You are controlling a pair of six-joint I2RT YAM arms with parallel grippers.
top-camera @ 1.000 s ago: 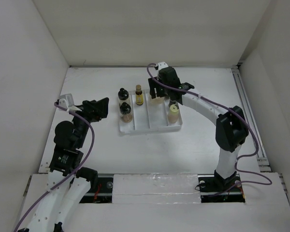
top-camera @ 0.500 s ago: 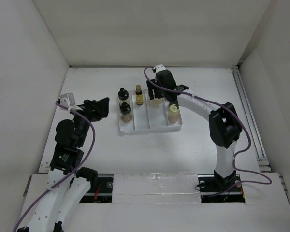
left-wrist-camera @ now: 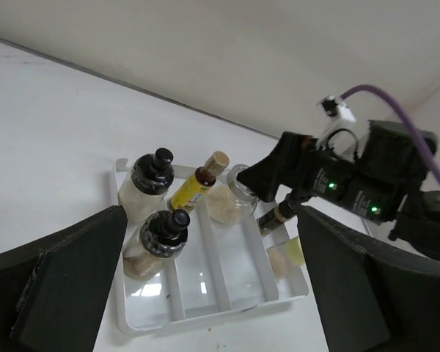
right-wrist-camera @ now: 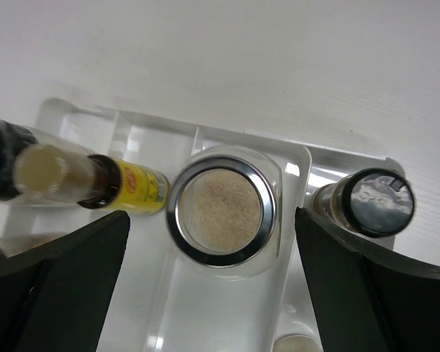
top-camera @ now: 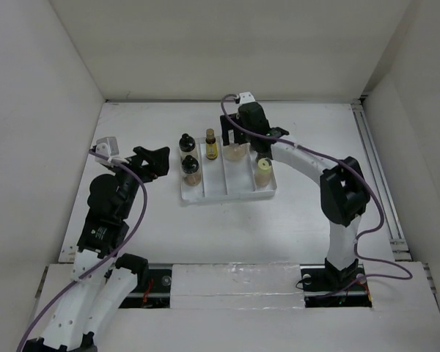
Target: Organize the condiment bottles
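Nearest the bases, the left tool (top-camera: 152, 160) hangs over the white surface (top-camera: 227, 227) with its fingers wide apart and nothing between them (its own camera shows only the tray beyond). The white divided plastic tray (top-camera: 227, 188) lies at about three o'clock from it, with its channels running six to twelve.

In the left channel stand two black-capped glass bottles with tan contents, one nearer (top-camera: 191, 167) and one farther (top-camera: 185, 141). The slim amber bottle with a yellow label (top-camera: 211, 144) is at the far end of the next channel. In the right channel the cream-yellow bottle (top-camera: 263, 170) is nearest, with a small dark-capped bottle (right-wrist-camera: 374, 202) at twelve o'clock of it.

Farthest out, the right tool (top-camera: 242, 139) hovers over the wide clear glass jar with a silver rim (right-wrist-camera: 221, 211). Its fingers are spread at nine and three o'clock of the jar, and neither appears to touch the glass. The jar stands upright, its long axis pointing straight at that tool, and the right arm is much the nearer.

From above, the tool hides most of the jar. I cannot tell whether the silver ring holds a clear lid or is open.
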